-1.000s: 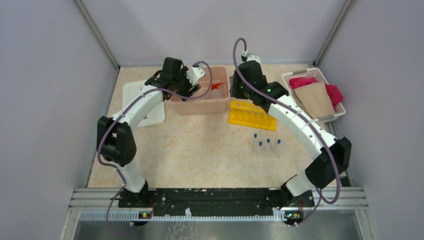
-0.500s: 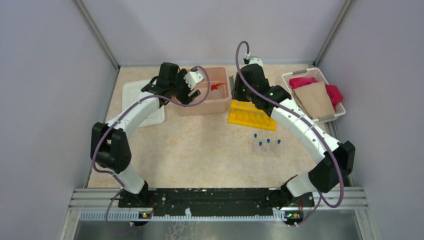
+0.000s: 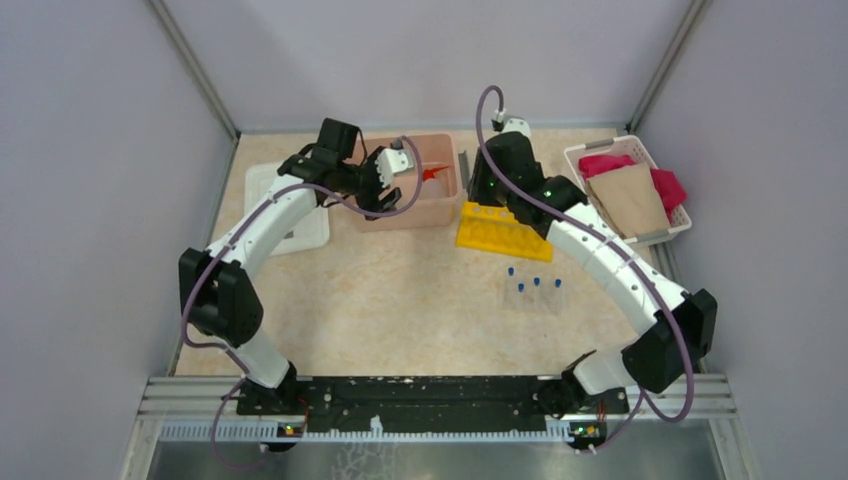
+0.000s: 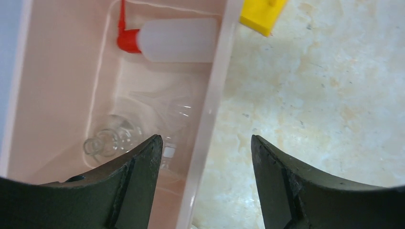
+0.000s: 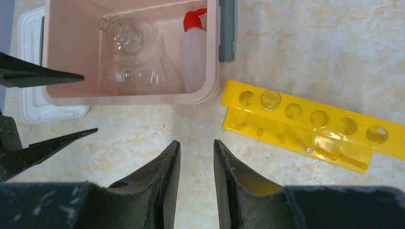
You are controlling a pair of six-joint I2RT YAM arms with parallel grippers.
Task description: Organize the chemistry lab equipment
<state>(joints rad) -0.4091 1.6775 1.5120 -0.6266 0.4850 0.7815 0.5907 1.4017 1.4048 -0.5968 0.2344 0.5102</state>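
We find the flask (image 4: 107, 140) and bottle (image 4: 179, 33) in the bin (image 4: 210, 109), far left. Tubes (image 3: 533, 290) lie on the desk (image 3: 400, 300), nearer than the rack (image 5: 334, 143), not yet racked. Left tool (image 4: 205, 138) is spread and empty; right tool (image 5: 197, 143) is narrowly parted and empty.

Over in the far right corner a white basket (image 3: 655, 236) sits on the marbled table (image 3: 400, 300), with a tan cloth (image 3: 633, 200) lying on top of a pink cloth (image 3: 605, 163) inside it. At back centre stands the open-topped pink bin (image 3: 405, 215), a grey latch (image 5: 228, 31) on its right end. Just beside its left end, a white lid (image 3: 305, 238) lies flat on the table.
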